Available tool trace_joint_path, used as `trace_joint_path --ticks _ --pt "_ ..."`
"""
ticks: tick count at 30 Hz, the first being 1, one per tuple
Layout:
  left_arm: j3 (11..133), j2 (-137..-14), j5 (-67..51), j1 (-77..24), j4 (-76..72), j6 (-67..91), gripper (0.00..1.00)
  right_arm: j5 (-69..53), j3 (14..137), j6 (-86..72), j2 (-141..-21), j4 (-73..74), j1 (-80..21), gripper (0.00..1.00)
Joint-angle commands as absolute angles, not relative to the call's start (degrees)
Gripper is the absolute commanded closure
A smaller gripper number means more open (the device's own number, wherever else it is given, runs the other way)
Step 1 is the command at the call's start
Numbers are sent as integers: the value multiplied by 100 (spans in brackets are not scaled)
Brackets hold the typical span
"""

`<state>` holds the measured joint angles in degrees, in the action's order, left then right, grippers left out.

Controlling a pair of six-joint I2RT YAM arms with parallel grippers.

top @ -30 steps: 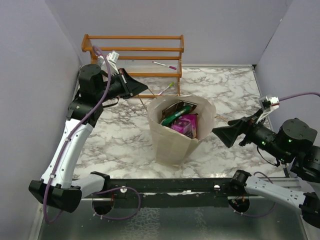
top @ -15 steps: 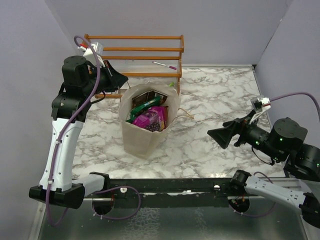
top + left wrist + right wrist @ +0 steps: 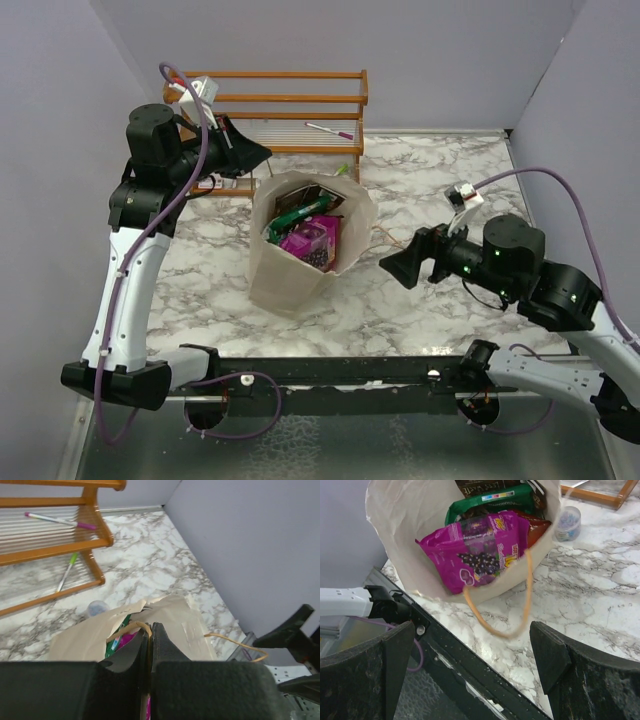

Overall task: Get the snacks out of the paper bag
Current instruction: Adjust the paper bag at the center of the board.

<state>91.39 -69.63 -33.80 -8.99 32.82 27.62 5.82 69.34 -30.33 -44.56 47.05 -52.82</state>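
Observation:
The cream paper bag (image 3: 292, 280) stands open in the middle of the table. Inside it lie a purple packet (image 3: 308, 238), a green packet (image 3: 298, 212) and a dark brown packet (image 3: 322, 195). My left gripper (image 3: 262, 155) is above the bag's far rim, shut on its tan string handle (image 3: 131, 626). My right gripper (image 3: 392, 265) is open and empty, just right of the bag. In the right wrist view the purple packet (image 3: 480, 550), the green packet (image 3: 490, 502) and the bag's other loop handle (image 3: 495, 629) lie ahead of the open jaws.
A wooden rack (image 3: 265, 100) stands at the back with a pink marker (image 3: 328, 130) on it and a green pen (image 3: 345, 170) at its foot. A small clear cup (image 3: 567, 522) sits on the marble behind the bag. Walls close off both sides.
The left gripper dragged the bag left by its handle, then slightly back right. The right gripper has moved left, closer to the bag.

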Motion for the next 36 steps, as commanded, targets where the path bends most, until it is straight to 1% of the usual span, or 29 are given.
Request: trace_joint_path --ticks 1,6,12,15,20,24,25,26,27,30,32,35,36 --pt "9137 -6759 -4341 -879 1902 3372 100 466 7274 -2824 -4768 4274 -5309 1" --pt "8795 -6671 -4624 -879 1314 3819 100 739 7592 -2622 -5159 4468 -5309 0" --pt "8911 -6797 -4545 -879 1234 3929 100 1256 7822 -2236 -5533 4810 -5309 0" --pt "9230 -6974 -4332 -879 1565 3770 100 1566 7928 -2231 -5816 4868 -5309 0" --pt "9971 -7426 -3934 -870 2395 3304 100 2474 8122 -2791 -6398 5224 -5300 1" --pt "10280 -7718 -4008 -848 2556 3157 100 2755 8001 -2983 -6695 5272 -5273 3" --pt "10291 -7748 -4028 -844 2530 3130 100 2786 7943 -2995 -6721 5240 -5210 6" --pt "10287 -7769 -4048 -836 2512 3107 100 2698 7901 -2997 -6738 5213 -5085 9" --pt "10291 -7791 -4064 -830 2494 3070 100 2488 7871 -3009 -6761 5162 -4923 15" --pt "10306 -7842 -4178 -801 2430 3018 100 1532 7533 -3144 -6672 4716 -4596 27" --pt "10314 -7842 -4212 -792 2393 2977 100 836 7212 -3351 -6610 4262 -4592 34" --pt "10324 -7765 -4265 -791 2308 2910 100 -386 6762 -3696 -6655 3514 -4596 39" --pt "10345 -7727 -4263 -791 2288 2879 100 -665 6715 -3767 -6714 3381 -4594 43"
